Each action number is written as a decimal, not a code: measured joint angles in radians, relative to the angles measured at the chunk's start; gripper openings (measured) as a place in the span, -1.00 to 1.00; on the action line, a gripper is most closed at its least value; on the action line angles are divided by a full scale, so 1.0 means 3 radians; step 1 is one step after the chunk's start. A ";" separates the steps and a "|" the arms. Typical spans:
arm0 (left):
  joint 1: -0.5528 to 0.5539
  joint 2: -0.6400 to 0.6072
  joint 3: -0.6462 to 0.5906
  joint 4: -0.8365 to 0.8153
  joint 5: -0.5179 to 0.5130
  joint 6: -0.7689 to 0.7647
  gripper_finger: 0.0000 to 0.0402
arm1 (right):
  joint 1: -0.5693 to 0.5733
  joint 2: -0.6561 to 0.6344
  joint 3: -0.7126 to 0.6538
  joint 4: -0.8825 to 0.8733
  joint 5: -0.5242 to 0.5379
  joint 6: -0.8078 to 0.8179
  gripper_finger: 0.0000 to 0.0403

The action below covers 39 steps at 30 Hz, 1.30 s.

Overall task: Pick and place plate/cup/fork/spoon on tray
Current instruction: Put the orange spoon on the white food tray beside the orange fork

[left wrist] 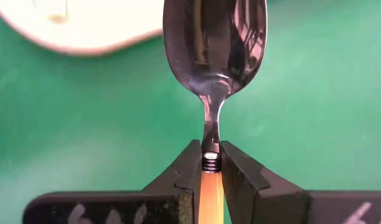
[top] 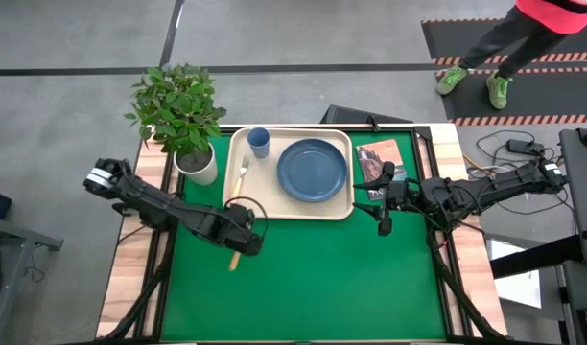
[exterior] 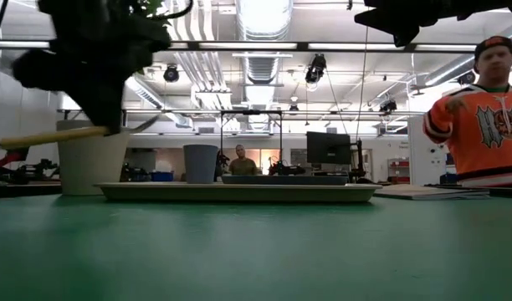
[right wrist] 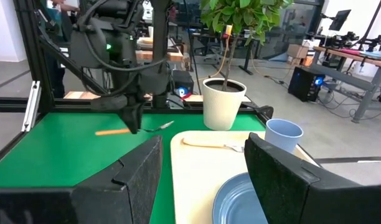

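A green mat covers the counter [top: 303,278], with a wide workshop hall showing behind it in the low view. The largest thing on it is the tray [top: 238,146], set at the far middle of the mat, and it already carries the plate [top: 313,170], the cup [top: 259,142] in its far left corner and the fork [top: 242,173] along its left side. The left claw [top: 244,228] is clenched on the spoon [left wrist: 214,56] at the neck where the orange handle meets the metal, holding it clear of the mat just off the tray's near left corner. The spoon's long axis points bowl-first toward the tray, with the handle trailing back toward the near edge of the counter. So the open spot by the fork lies straight ahead of the bowl, and the left arm is plainly the nearer one. The right claw [right wrist: 203,177] hangs released by the tray's right edge, waiting.
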State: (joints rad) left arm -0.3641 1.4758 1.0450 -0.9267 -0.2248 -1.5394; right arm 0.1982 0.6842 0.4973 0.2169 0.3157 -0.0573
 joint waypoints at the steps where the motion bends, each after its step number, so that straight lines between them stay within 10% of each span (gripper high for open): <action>1: 0.0038 0.0026 0.0033 0.0002 -0.0078 0.0028 -0.86 | 0.0000 0.0000 0.0000 0.0000 0.0000 -0.0014 0.07; 39: 0.1891 0.0479 0.0012 0.0612 -0.0686 0.1663 -0.86 | 0.0000 -0.0006 0.0000 -0.0011 0.0001 -0.0072 0.07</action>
State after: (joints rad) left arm 0.2033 1.6196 1.0485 -0.7430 -0.4308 -1.0404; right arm 0.1982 0.6823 0.4973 0.2134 0.3161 -0.0788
